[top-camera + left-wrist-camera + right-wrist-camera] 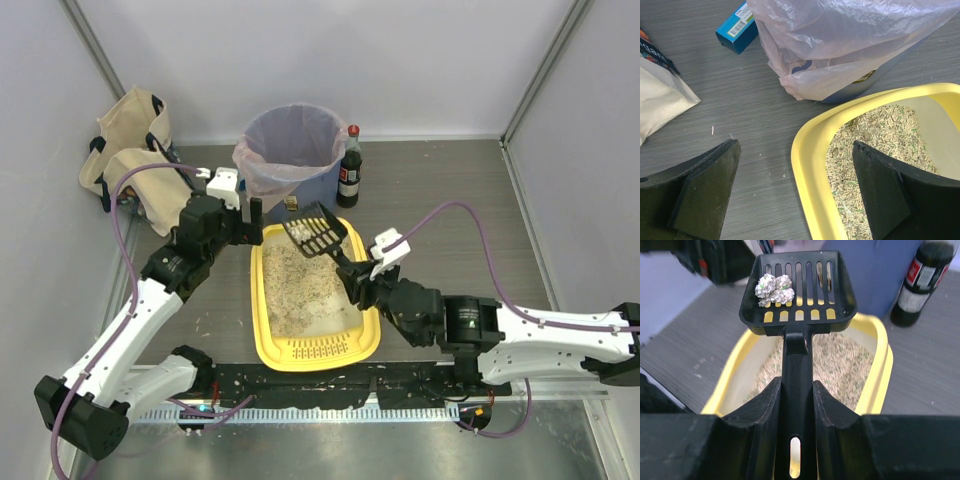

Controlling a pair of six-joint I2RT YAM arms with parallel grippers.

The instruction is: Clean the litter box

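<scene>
While my right gripper (796, 390) clamps the handle of the black slotted plastic scoop (797, 327), which carries whitish clumps (774, 289) above the far end of the large shallow yellow plastic litter box (262, 300) on the grey table (450, 190), my left gripper (795, 150) hangs wide open over that tray's far left corner, beside the round blue bin with a clear liner (318, 188)
</scene>
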